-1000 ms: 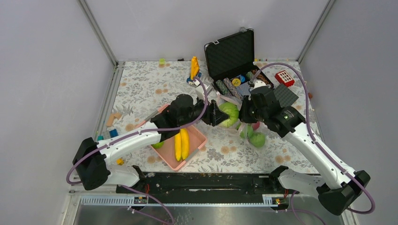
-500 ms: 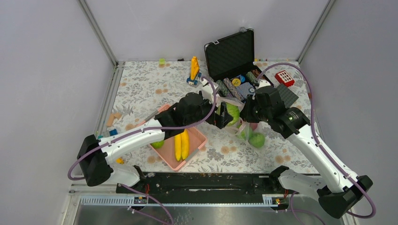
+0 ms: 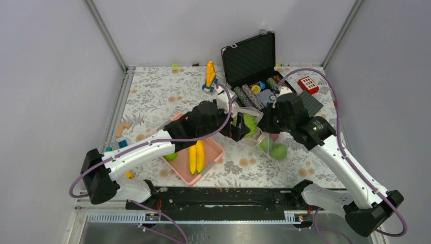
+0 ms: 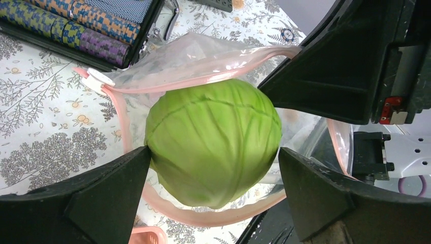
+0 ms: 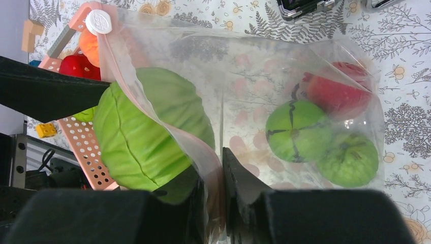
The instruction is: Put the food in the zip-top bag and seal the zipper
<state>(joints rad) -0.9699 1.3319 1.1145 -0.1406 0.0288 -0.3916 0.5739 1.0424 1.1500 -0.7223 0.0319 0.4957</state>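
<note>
My left gripper (image 3: 240, 128) is open around a pale green cabbage (image 4: 213, 140) in the open mouth of the clear zip-top bag (image 5: 284, 76). The pinkish zipper (image 4: 167, 84) rings the cabbage, with its white slider (image 5: 98, 21) at one end. My right gripper (image 5: 216, 175) is shut on the bag's mouth edge and holds it up. Inside the bag lie two green round fruits (image 5: 297, 129) and a red apple (image 5: 333, 91). A yellow banana bunch (image 3: 196, 156) and a green fruit (image 3: 171, 157) lie in the pink basket (image 3: 211, 152).
An open black case (image 3: 250, 58) with rows of poker chips (image 3: 247, 94) stands behind the bag. A yellow toy (image 3: 210, 73) stands at the back, a red-and-white block (image 3: 308, 84) at the back right, small blocks (image 3: 122, 129) at the left edge.
My left gripper opened around the cabbage in the bag's mouth. My right gripper has kept its hold on the bag's edge.
</note>
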